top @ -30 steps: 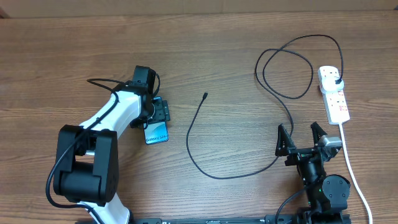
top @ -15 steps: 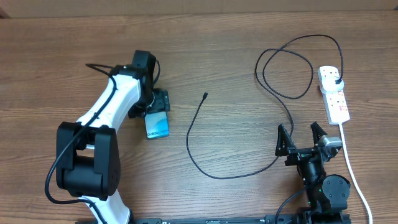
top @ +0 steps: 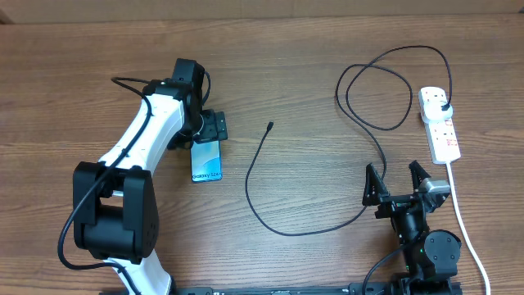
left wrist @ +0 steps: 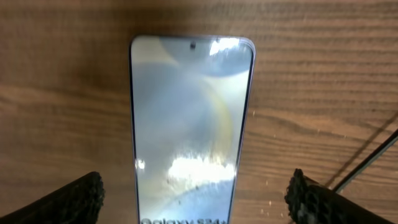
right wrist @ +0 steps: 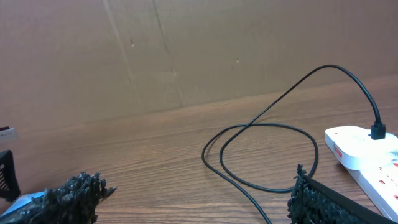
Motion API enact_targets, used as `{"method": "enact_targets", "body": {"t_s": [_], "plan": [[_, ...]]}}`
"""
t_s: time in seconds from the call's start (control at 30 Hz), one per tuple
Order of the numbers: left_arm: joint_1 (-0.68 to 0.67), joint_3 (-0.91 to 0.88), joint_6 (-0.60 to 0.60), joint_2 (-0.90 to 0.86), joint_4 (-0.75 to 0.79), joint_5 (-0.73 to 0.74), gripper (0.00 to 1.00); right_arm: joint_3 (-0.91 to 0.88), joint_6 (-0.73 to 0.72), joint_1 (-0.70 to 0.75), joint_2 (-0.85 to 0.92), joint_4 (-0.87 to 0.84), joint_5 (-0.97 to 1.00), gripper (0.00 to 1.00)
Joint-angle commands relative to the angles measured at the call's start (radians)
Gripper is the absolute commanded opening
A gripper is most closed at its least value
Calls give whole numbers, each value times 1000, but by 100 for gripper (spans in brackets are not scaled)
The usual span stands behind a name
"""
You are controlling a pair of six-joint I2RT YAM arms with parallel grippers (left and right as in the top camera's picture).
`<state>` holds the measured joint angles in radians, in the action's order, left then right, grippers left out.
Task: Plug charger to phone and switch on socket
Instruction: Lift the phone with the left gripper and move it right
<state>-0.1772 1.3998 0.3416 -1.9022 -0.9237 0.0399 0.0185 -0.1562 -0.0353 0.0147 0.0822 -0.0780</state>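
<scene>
Fingers of your left gripper stand wide apart, one on each side of the phone and not touching it, so I think you are lining up to hold it steady. Your right gripper sits by the near table edge, fingers apart too, holding nothing. Your phone lies flat, smooth and shiny on the grainy brown wood, the charger is a thin bendy black cord with its little tip near the phone, and the socket is a long hard white block far right.
</scene>
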Motion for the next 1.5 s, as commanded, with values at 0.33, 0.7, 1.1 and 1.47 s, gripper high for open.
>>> {"method": "enact_targets", "body": {"t_s": [0.33, 0.7, 1.1, 1.47], "plan": [[-6, 15, -80, -107, 41, -21, 98, -11, 5, -4, -11, -5, 6, 100], [-7, 14, -133, -138, 46, -20, 99, -11, 5, -4, -11, -5, 6, 100], [-8, -53, -132, -138, 75, -13, 97, -11, 5, -4, -11, -5, 6, 100], [-14, -74, -132, -138, 84, 31, 97, -11, 5, -4, -11, -5, 6, 100]]}}
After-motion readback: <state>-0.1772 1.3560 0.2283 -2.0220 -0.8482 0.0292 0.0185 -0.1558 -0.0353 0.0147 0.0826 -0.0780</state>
